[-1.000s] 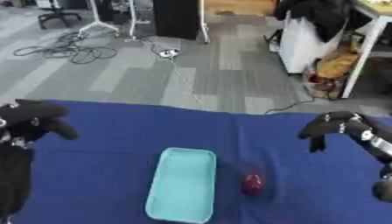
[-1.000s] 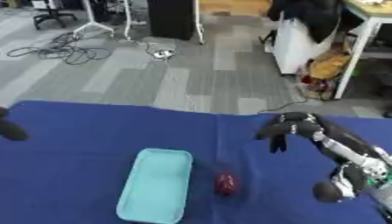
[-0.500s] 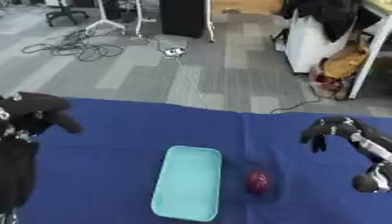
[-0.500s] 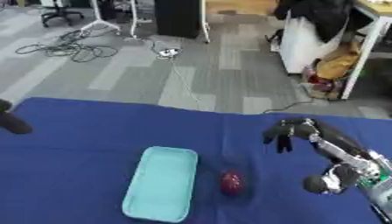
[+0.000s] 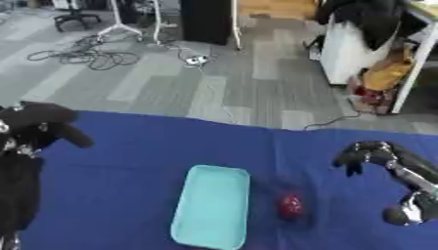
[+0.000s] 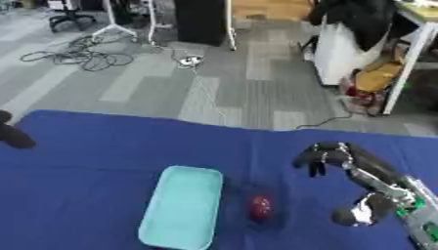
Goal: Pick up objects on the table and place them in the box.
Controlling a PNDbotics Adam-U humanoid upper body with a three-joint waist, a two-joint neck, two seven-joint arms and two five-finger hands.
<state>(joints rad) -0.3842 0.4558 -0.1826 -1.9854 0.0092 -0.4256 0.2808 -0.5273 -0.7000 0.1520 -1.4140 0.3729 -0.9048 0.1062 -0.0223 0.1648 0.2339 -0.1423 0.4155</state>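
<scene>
A shallow light-teal box (image 5: 211, 206) lies on the blue tablecloth, near the front middle. Just right of it sits a small dark-red rounded object (image 5: 290, 206). My right hand (image 5: 362, 155) hangs above the cloth, up and to the right of the red object, with its fingers curled downward and nothing in them. At the left edge, my left hand (image 5: 41, 126) is raised well clear of the box, its fingers bent and holding nothing.
The blue table (image 5: 128, 166) ends at a far edge, beyond which is grey floor with cables (image 5: 85, 56). A white cabinet with dark cloth and bags (image 5: 369, 53) stands at the back right.
My right hand has come lower and nearer the red object. The view has also shifted, so the box and red object sit slightly further right in the frame.
</scene>
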